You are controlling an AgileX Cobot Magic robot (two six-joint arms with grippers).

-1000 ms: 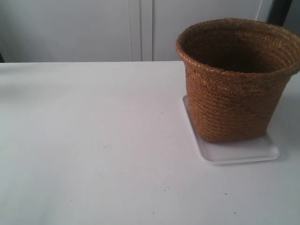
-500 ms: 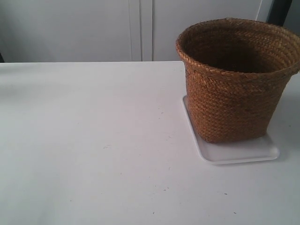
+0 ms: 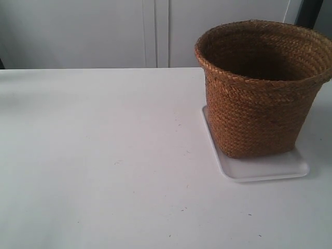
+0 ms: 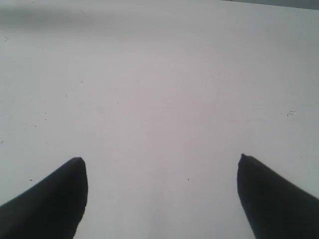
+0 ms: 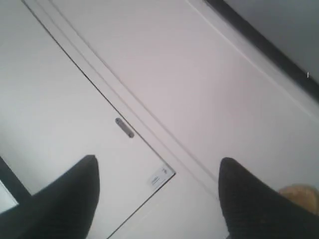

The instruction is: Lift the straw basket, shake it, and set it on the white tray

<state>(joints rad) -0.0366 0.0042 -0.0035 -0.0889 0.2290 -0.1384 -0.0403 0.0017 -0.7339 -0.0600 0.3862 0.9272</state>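
The white table [image 3: 104,155] presents a flat, matte surface, with a few small dark specks scattered over its near half in the exterior view. One item lies directly on it: the white tray [image 3: 264,169], flat on the surface toward the exterior view's right side. Its low rim and rounded near corners are visible.

I see the straw basket [image 3: 257,98], brown and woven with a braided round rim, standing upright on the white tray [image 3: 262,169], whose rounded near corners show below its base.
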